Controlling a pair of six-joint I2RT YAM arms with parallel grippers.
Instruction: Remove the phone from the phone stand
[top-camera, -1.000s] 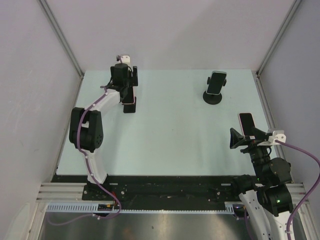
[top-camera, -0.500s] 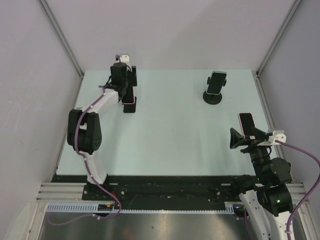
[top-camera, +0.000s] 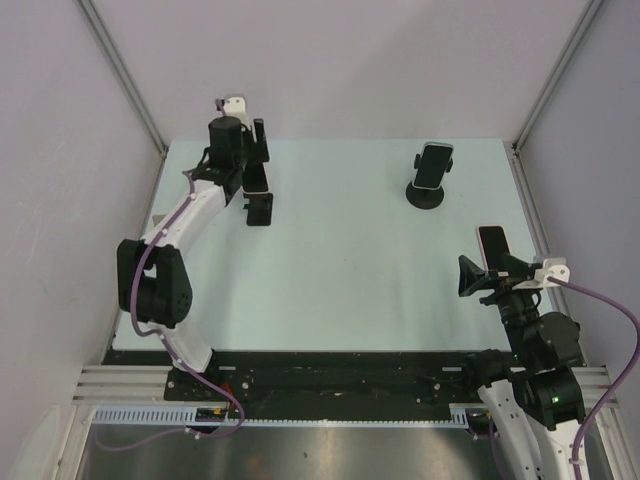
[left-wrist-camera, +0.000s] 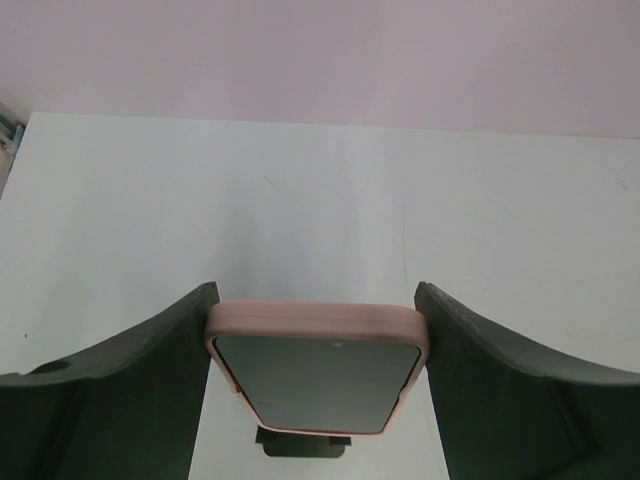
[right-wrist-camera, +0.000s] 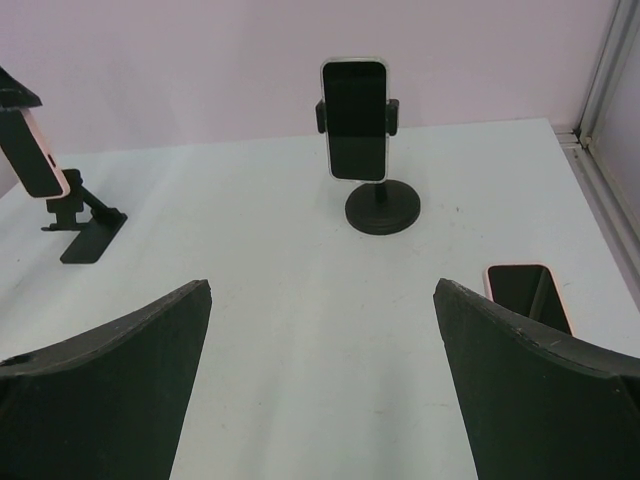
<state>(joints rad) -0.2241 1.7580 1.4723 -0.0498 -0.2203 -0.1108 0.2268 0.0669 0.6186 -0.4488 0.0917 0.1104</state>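
Phone (left-wrist-camera: 318, 370) in a pink case is pinched by the left gripper (left-wrist-camera: 315, 300), now lifted just off the folding stand (top-camera: 260, 212) it sat on a second ago. Nearer, the right gripper (top-camera: 476, 278) gapes empty beside a loose phone (top-camera: 492, 242); farther back, another phone (top-camera: 433, 165) fills a round-based holder (top-camera: 428, 195).

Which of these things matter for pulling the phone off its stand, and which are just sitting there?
In the job: pink phone, folding stand, left gripper holding the phone.
Idle for now: second phone, round stand, flat phone, right gripper.
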